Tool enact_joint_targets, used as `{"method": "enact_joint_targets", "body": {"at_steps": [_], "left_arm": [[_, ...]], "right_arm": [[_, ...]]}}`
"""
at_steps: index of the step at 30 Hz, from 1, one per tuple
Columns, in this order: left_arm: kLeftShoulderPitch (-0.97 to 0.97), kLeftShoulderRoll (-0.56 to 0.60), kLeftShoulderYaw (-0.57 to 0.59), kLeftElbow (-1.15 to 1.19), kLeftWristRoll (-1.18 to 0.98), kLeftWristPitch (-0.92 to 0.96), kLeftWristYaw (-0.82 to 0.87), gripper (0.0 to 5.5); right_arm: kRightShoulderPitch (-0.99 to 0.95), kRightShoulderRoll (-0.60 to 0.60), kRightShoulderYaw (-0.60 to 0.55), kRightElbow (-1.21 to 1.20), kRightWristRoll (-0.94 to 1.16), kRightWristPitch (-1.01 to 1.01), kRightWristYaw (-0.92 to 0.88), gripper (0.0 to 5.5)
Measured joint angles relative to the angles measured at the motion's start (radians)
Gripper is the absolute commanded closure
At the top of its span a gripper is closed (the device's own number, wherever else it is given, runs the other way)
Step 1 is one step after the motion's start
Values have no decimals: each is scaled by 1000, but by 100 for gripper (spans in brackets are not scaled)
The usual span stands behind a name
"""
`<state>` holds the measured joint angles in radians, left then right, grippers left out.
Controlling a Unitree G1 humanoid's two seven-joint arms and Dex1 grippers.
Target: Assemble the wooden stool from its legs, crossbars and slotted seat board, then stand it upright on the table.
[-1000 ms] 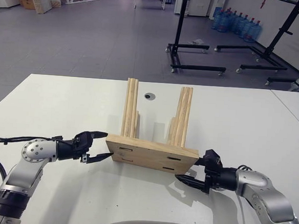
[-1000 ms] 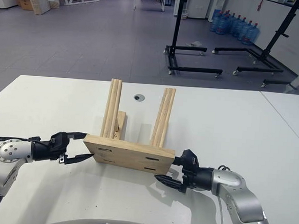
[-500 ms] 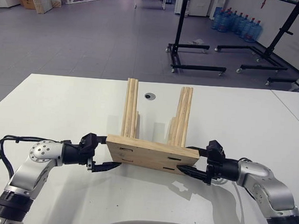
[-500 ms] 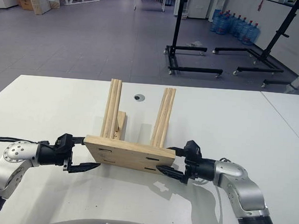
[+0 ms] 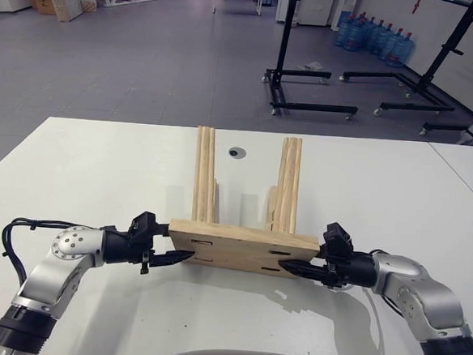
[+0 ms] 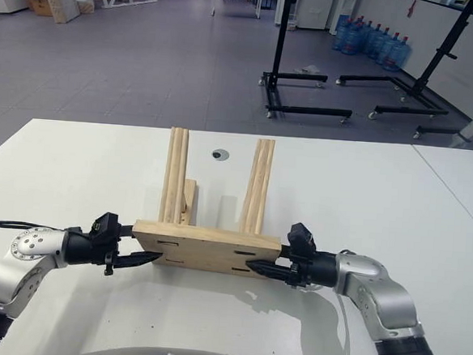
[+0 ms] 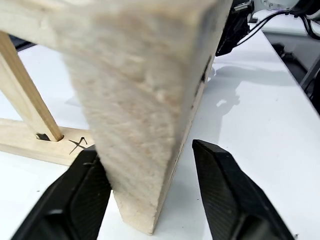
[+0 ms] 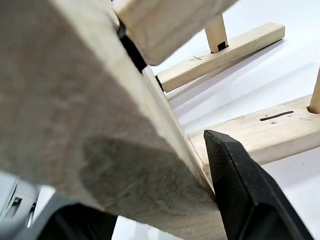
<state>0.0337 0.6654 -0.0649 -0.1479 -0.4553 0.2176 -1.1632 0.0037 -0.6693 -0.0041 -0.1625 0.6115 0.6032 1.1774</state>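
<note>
The wooden stool lies on its side in mid-table, its slotted seat board standing on edge and facing me. Its two pairs of legs point away from me. My left gripper is closing on the board's left end, one finger on each face. The left wrist view has that end between the fingers, with a crossbar behind. My right gripper is shut on the board's right end in the same way. The right wrist view shows the board against one finger.
The white table has a small round hole seen between the two pairs of legs. A second table adjoins at the right. Black wheeled stands are on the floor far behind.
Both grippers moved in from beside the stool and the right one shut on the seat board's end; the left is still closing. The board, skewed before, now sits square to me and more upright.
</note>
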Motion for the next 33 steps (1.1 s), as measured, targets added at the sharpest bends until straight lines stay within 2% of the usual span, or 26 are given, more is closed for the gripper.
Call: {"method": "enact_joint_targets", "body": {"at_steps": [7, 11, 14, 19, 24, 28, 33], "left_arm": [[-148, 56, 119, -141, -358, 476, 100, 376], [-289, 44, 200, -135, -577, 747, 280, 380], [-426, -33, 261, -37, -732, 900, 491, 380], [-614, -159, 368, 191, -944, 979, 870, 380], [-723, -236, 433, 331, -1063, 968, 1202, 380], [-729, -265, 449, 373, -1135, 948, 1354, 380], [-728, -285, 449, 401, -1179, 920, 1444, 380]], "right_arm": [[-198, -34, -163, 34, 265, 333, -32, 325], [-372, -16, -229, 167, 393, 568, -132, 326], [-540, 30, -294, 311, 446, 728, -273, 328], [-740, 127, -407, 496, 449, 888, -493, 341], [-928, 200, -492, 738, 458, 924, -737, 356], [-1012, 226, -554, 879, 466, 929, -894, 360], [-1052, 265, -654, 942, 462, 939, -1060, 360]]}}
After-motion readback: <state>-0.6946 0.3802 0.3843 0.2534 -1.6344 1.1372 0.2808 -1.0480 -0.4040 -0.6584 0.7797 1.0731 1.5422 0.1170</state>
